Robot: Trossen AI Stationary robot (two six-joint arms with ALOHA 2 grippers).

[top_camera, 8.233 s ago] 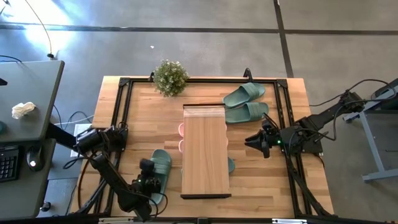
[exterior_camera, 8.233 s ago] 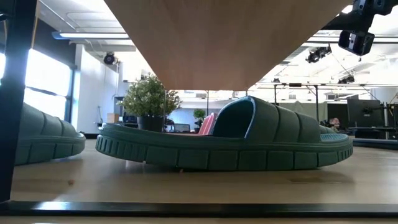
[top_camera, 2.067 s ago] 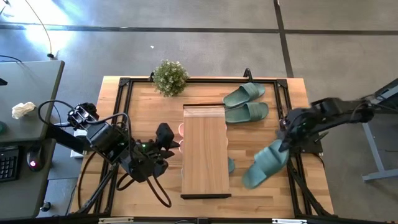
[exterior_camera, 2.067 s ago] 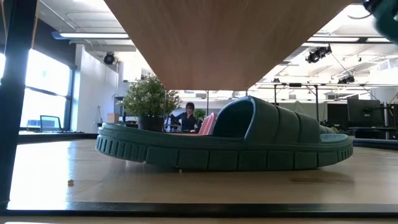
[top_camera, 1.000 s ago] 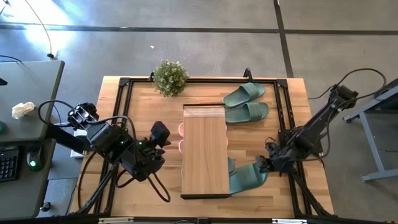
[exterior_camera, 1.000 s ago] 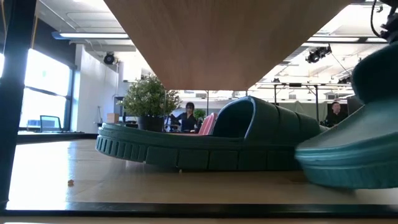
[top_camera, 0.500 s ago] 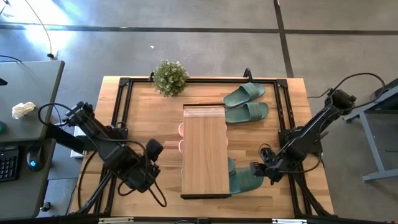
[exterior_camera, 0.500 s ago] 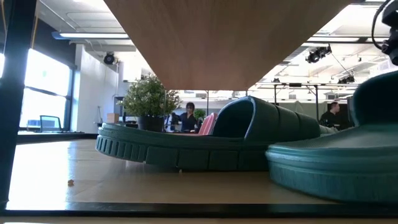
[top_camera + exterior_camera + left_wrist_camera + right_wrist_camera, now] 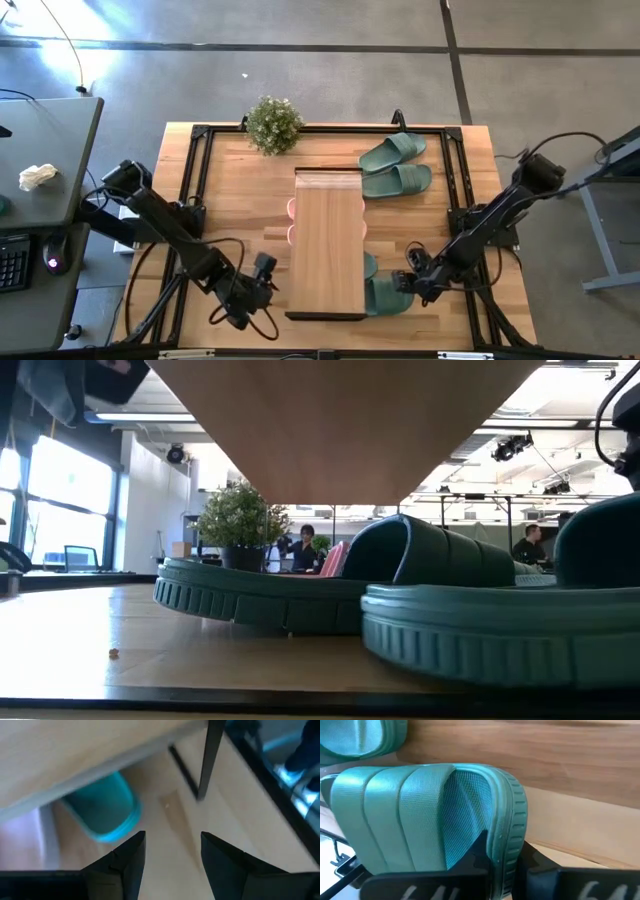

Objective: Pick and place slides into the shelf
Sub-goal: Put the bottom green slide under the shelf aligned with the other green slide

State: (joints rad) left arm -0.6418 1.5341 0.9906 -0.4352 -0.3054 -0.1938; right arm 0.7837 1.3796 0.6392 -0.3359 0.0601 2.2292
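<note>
On my tabletop (image 9: 225,190) the shelf (image 9: 328,245) stands mid-frame. My right tool (image 9: 411,283) pinches the toe rim of a green slide (image 9: 385,295), lying partly under the shelf's near right corner. My left tool (image 9: 262,283), fingers spread and holding nothing, hovers beside the shelf's left edge.

Shelf (image 9: 328,243): stood lengthwise at the middle of the worktop (image 9: 232,190).
Plant (image 9: 272,123): sat at the worktop's far edge, left of the shelf's far end.
Loose pair of slides (image 9: 396,166): lay side by side right of the shelf's far end.
Slides under the shelf: two poked out on its left side (image 9: 291,221); two pink and one (image 9: 369,264) green poked out on its right.
Held slide (image 9: 388,294): lay at the shelf's near right side, partly under the plank, just nearer than the green one under it.
Right gripper (image 9: 412,283): at the held slide's outer end.
Left gripper (image 9: 262,283): near the shelf's near left corner.
</note>
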